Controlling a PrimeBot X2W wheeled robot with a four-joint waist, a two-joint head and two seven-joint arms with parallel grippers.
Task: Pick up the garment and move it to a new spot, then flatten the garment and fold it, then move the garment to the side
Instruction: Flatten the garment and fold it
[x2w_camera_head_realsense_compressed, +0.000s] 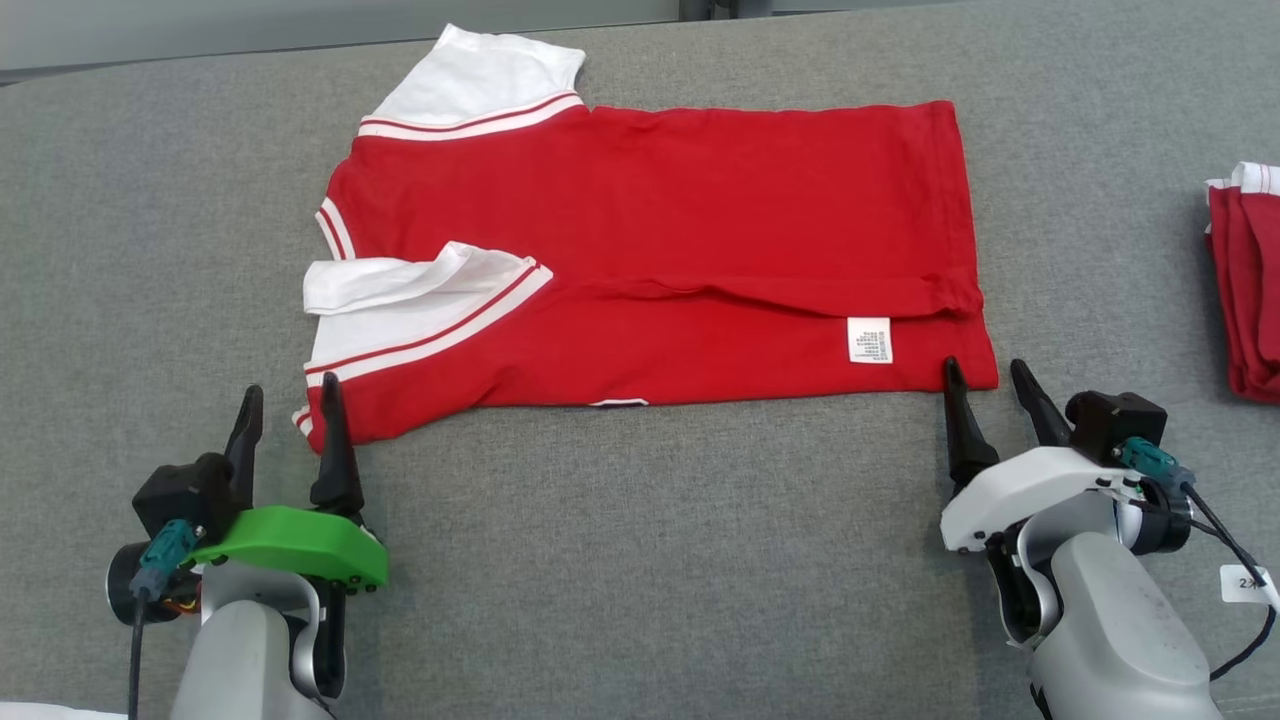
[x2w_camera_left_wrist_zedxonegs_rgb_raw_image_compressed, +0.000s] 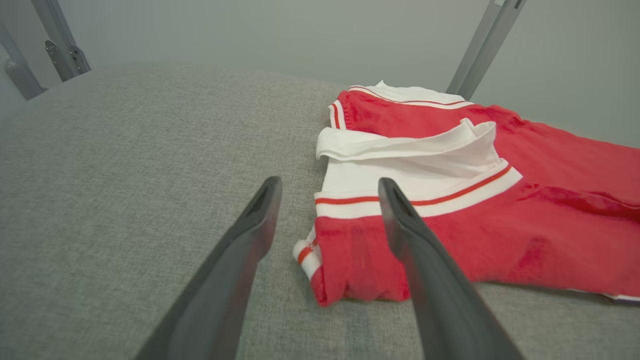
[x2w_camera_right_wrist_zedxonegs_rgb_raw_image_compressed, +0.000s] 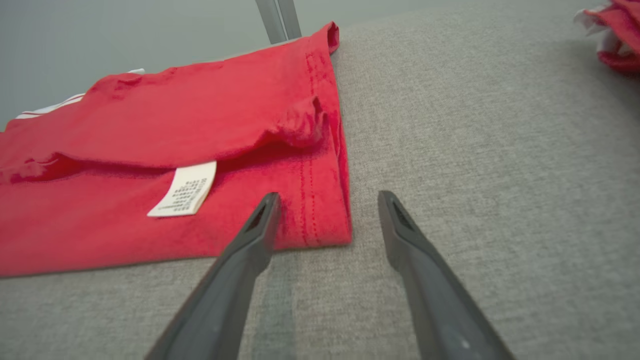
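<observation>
Both stand open and empty: the left gripper (x2w_camera_head_realsense_compressed: 290, 385) at lower left, beside a white-trimmed corner of the red shirt (x2w_camera_head_realsense_compressed: 650, 230), the right gripper (x2w_camera_head_realsense_compressed: 984, 364) at lower right by its hem corner. The shirt lies folded at upper centre of the grey surface (x2w_camera_head_realsense_compressed: 650, 550).

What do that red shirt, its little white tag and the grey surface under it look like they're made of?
The red shirt looks like soft knit cloth, probably cotton: matte, faintly fuzzy, with soft creases. Its white tag seems to be a thin woven or paper-like label, with small dark print. The grey surface looks like coarse woven upholstery fabric, matte with a flecked weave.
</observation>
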